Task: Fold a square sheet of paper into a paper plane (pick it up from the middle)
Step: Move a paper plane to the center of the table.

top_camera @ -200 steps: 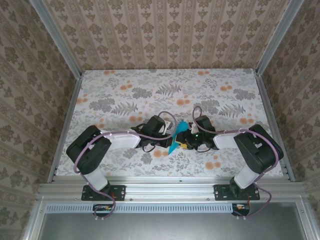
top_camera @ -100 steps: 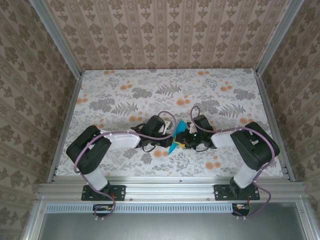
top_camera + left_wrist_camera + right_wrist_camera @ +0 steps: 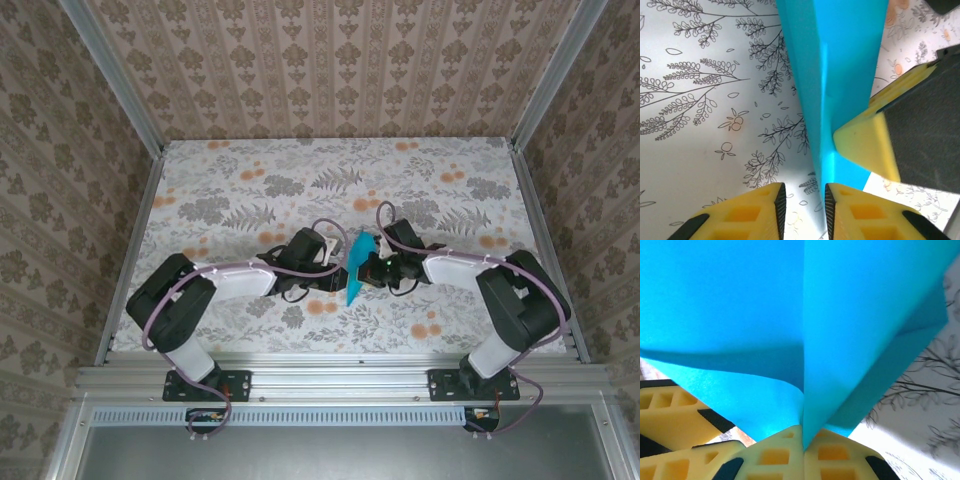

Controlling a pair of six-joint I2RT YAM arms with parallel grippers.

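Right wrist view is showing the right gripper point(image 3: 803, 437) newly pinching the paper point(image 3: 740, 305), left wrist view the left gripper point(image 3: 805, 202) parting narrowly.

Top external camera: mounted above and behind the arm bases, angled down and forward, covering the whole worktop point(image 3: 250, 170) from a distance. Left wrist camera: looks past the left tool point(image 3: 801, 205) at close range. Right wrist camera: looks past the right tool point(image 3: 803, 440), nearer still. All three views share the folded teal paper point(image 3: 357, 268).

Right jaws now clamped on the teal paper point(image 3: 357, 268), left jaws newly loosened, slightly apart around its edge.
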